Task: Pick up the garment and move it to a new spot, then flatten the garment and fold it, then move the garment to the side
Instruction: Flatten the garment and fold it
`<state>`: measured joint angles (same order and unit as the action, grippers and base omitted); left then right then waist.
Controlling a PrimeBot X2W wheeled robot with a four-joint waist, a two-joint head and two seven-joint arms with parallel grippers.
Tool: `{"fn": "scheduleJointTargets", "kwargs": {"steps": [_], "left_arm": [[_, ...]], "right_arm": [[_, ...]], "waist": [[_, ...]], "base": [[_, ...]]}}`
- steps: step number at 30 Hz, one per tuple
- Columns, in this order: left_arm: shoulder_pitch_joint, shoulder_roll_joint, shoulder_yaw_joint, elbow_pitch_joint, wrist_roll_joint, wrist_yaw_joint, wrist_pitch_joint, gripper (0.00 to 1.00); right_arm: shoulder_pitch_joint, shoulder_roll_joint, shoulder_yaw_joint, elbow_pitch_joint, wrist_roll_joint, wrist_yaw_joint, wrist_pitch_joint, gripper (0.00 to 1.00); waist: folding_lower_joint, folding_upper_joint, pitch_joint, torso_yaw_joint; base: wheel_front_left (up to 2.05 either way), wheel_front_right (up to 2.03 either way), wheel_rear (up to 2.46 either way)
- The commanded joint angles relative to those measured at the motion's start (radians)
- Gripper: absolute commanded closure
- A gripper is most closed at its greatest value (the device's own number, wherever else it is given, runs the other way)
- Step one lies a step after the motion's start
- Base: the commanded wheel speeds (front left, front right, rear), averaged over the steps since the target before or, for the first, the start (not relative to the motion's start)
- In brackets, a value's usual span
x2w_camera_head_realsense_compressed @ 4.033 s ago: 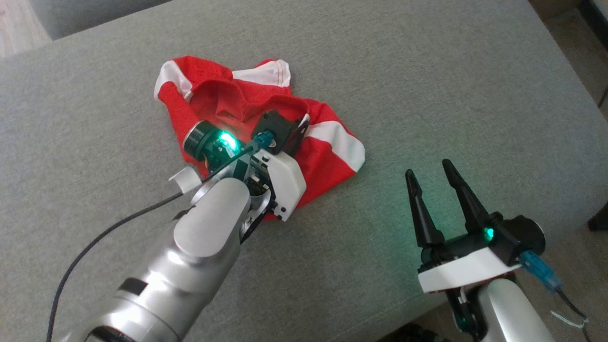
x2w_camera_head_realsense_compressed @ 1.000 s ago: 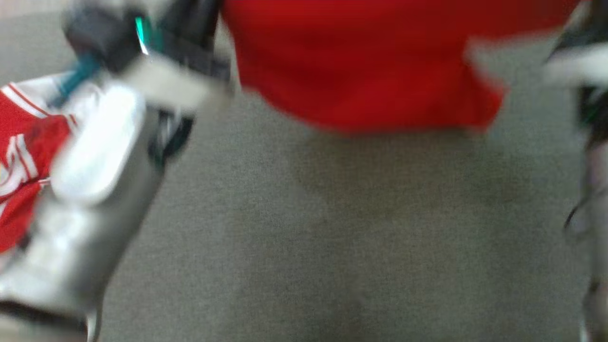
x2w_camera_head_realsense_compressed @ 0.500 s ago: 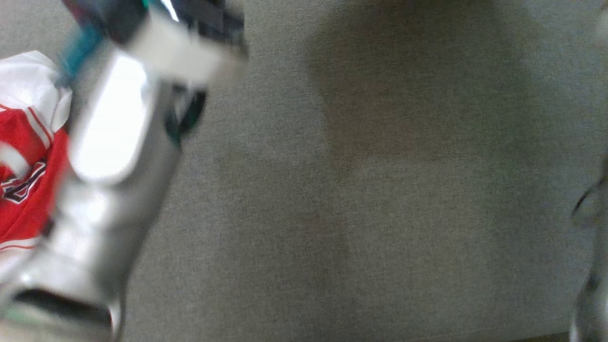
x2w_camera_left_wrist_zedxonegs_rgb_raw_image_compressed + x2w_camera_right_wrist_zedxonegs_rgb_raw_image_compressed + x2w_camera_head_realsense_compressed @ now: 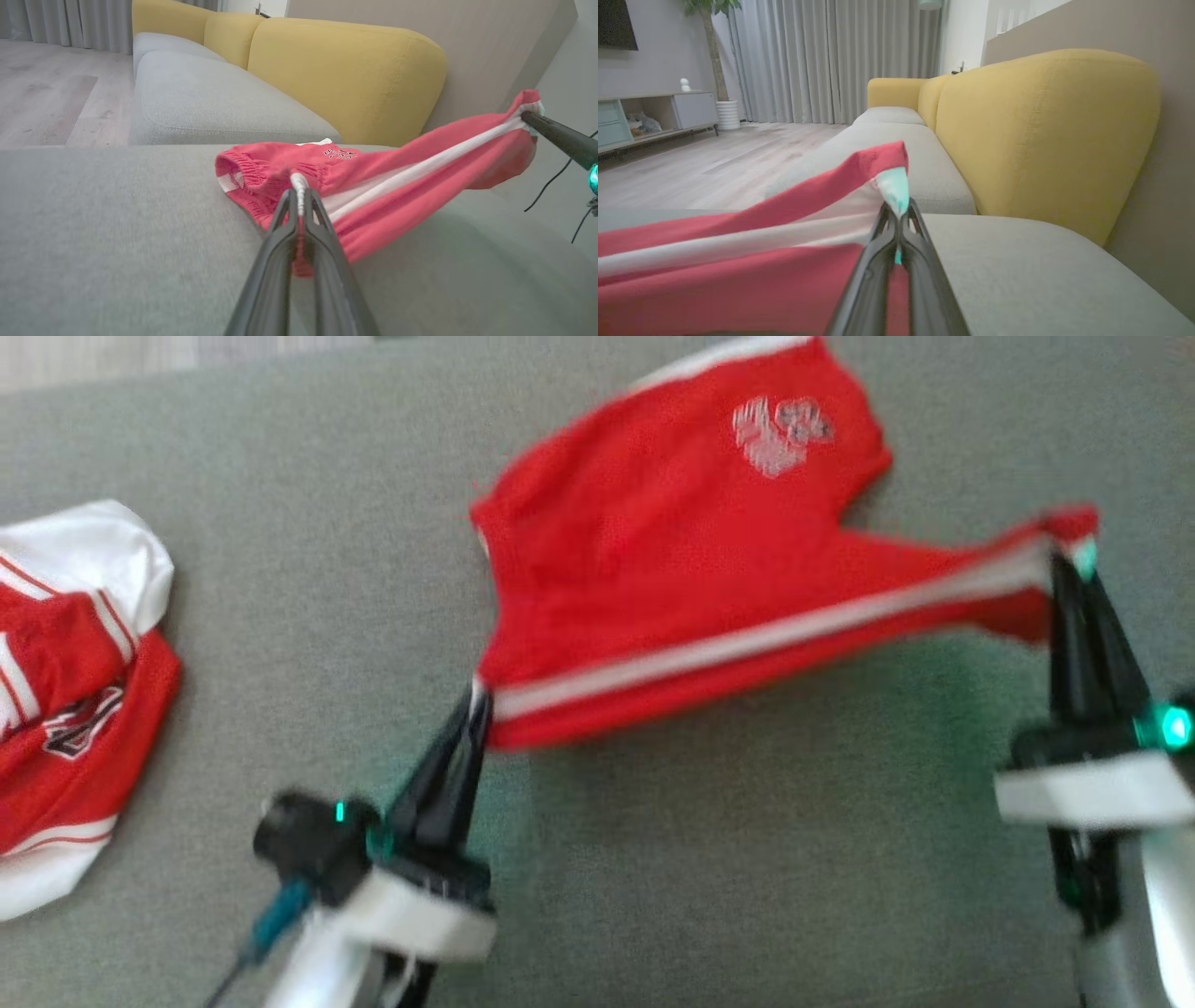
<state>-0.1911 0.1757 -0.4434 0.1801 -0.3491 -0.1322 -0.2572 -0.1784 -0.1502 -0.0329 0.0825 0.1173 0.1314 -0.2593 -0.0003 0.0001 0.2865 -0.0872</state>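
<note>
Surface is a grey woven upholstered seat [image 4: 747, 859], flat and wide, continuing far into more grey seat cushions [image 4: 196, 98] with mustard-yellow padded backrests [image 4: 345, 79] at the far right. Room: pale wood plank floor [image 4: 714, 168], grey floor-length curtains [image 4: 831, 60], a potted tree in a white ribbed pot [image 4: 727, 115], a low pale cabinet with open shelves [image 4: 654, 116], and a dark screen on the wall [image 4: 616, 23]. Red mesh shorts with a white side stripe [image 4: 672, 569] sit mid-seat, stretched left to right between both arms. The left gripper [image 4: 476, 705] has its fingers pinched narrow on the striped edge at the near left end. The right gripper [image 4: 1064, 565] is clamped tight on the striped corner at the right end. The stripe is pulled taut and the right end is raised off the seat. The far part of the shorts looks to lie on the seat, but contact isn't certain. The white printed logo [image 4: 780, 429] on the far leg is blurred and unreadable. The small dark lettering [image 4: 338, 152] in that logo is too small to read. A crumpled red-and-white jersey [image 4: 65, 691] lies well apart at the left edge; its dark-outlined lettering is illegible.
</note>
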Motion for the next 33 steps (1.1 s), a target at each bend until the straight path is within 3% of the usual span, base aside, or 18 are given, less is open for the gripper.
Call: {"fn": "scheduleJointTargets", "kwargs": {"steps": [1, 7, 12, 22, 33], "left_arm": [[0.011, 0.011, 0.056, -0.050, 0.011, 0.006, -0.004, 1.00], [0.152, -0.005, 0.076, -0.135, 0.034, 0.007, -0.004, 1.00], [0.100, -0.035, 0.066, -0.118, 0.036, 0.007, -0.003, 1.00], [-0.230, -0.105, 0.022, 0.056, 0.024, 0.010, 0.049, 1.00], [-0.514, -0.125, -0.035, 0.301, -0.044, 0.071, 0.049, 1.00]], "right_arm": [[0.035, -0.012, -0.008, -0.056, 0.007, -0.001, -0.002, 1.00], [0.187, 0.015, -0.055, -0.162, -0.003, -0.001, -0.002, 1.00], [0.142, 0.013, -0.053, -0.126, 0.012, -0.001, 0.025, 1.00], [-0.183, -0.067, 0.004, 0.180, 0.047, -0.001, 0.052, 1.00], [-0.551, -0.138, 0.152, 0.558, 0.097, -0.001, 0.036, 1.00]], "waist": [[0.0003, -0.0001, -0.027, 0.006], [0.0003, -0.0001, -0.067, 0.023], [0.0003, -0.0001, -0.061, 0.052], [0.0003, -0.0001, 0.040, 0.105], [0.0003, -0.0001, 0.166, 0.130]], "base": [[0.00, 0.00, 0.00], [0.00, 0.00, 0.00], [0.00, 0.00, 0.00], [0.00, 0.00, 0.00], [0.00, 0.00, 0.00]]}}
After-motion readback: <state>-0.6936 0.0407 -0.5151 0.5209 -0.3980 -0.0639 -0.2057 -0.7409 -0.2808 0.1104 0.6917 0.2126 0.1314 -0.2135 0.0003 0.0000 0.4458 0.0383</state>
